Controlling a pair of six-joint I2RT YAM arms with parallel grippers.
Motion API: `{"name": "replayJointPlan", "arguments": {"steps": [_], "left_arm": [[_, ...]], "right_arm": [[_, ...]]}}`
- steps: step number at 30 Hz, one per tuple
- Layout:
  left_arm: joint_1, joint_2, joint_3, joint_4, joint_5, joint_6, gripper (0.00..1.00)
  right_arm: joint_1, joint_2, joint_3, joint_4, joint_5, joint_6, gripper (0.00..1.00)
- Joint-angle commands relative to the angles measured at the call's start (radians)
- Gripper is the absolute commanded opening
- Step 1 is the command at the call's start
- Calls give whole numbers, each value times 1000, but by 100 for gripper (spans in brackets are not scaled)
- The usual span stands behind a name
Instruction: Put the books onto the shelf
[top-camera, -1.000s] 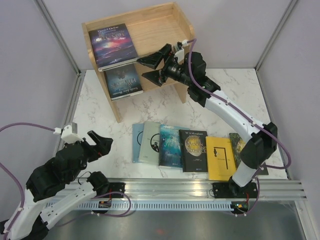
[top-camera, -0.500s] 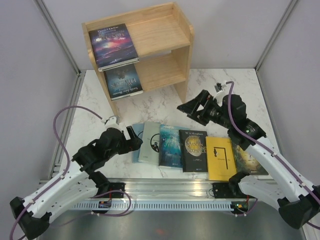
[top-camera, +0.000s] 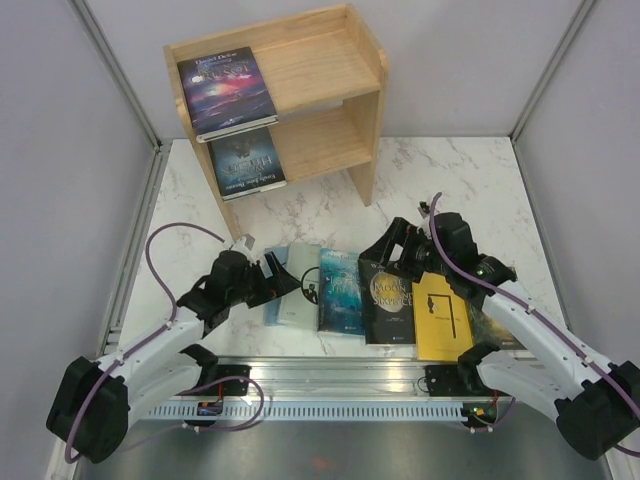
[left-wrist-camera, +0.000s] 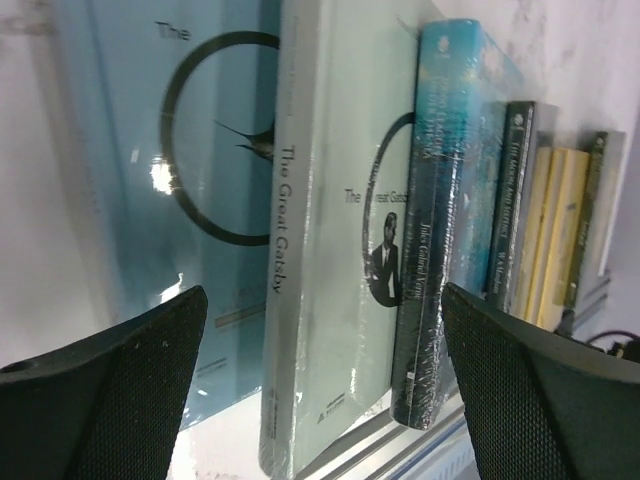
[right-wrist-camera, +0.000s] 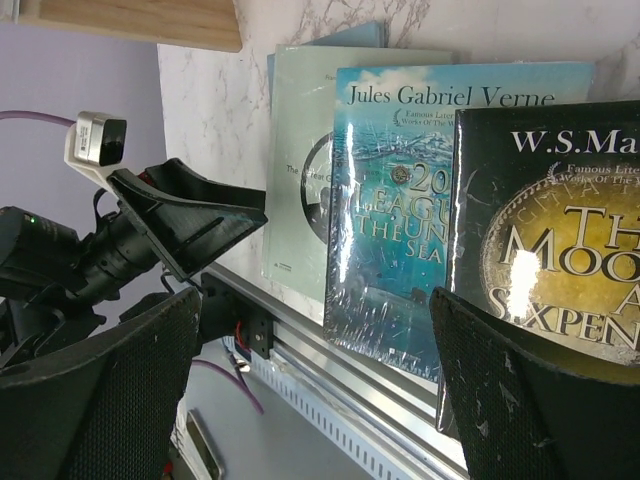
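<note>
Nearest the viewer, a metal rail (top-camera: 330, 375) carries both arm bases along the table's front edge. Just beyond it, a row of books (top-camera: 360, 300) lies flat on the white marble table (top-camera: 300, 215). They sit side by side with edges touching or overlapping, each long axis running from the rail towards the back. From left to right the row shows a pale blue book (top-camera: 273, 305), a pale Great Gatsby book (top-camera: 303, 295), a teal Verne book (top-camera: 342, 295), a black book (top-camera: 390, 310) and a yellow book (top-camera: 440, 318). The left gripper (top-camera: 270, 275) is low at the row's left end, fingers spread wide and empty. In its wrist view the Gatsby spine sits between the fingers. This arm seems the better placed for the two leftmost books. The right gripper (top-camera: 378, 250) hovers over the black book's far end, also spread wide and holding nothing, with the teal cover in its gap. Beyond the row is bare marble. Farther back and to the left stands the wooden shelf (top-camera: 320, 60). A dark blue book (top-camera: 226, 92) lies at the left of its upper tier and a second dark book (top-camera: 246, 163) lies below, with open wood to their right. Grey walls close in the back and sides.
</note>
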Motion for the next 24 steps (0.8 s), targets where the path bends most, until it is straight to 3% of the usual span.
{"name": "replayJointPlan", "arguments": {"steps": [1,4,6,11,12,14,15,16,18,20,24], "left_arm": [[6,21,-61,243,119,-34,100],[6,68,-83,283,131,-48,95],[6,94,-98,334,154,-59,83],[6,208,-146,551,249,-112,67],[6,217,-153,591,260,-138,57],[6,232,-176,701,305,-166,50],[6,231,-181,725,318,-186,35],[6,228,-183,739,337,-190,26],[6,190,-177,713,340,-194,3],[6,136,-157,656,331,-180,2],[24,-77,-62,265,245,-88,2]], "right_arm": [[-8,16,6,24,-22,-54,98],[-14,27,-1,29,-28,-66,98],[-22,38,-10,38,-37,-72,98],[-33,65,-26,71,-88,-78,98],[-34,76,-26,81,-94,-80,98],[-34,85,-21,88,-105,-82,98],[-37,95,-21,93,-112,-85,98],[-36,95,-18,98,-117,-83,98],[-36,87,-20,111,-129,-66,98],[-36,64,-33,130,-137,-45,98],[-8,-54,-73,194,-134,38,98]]}}
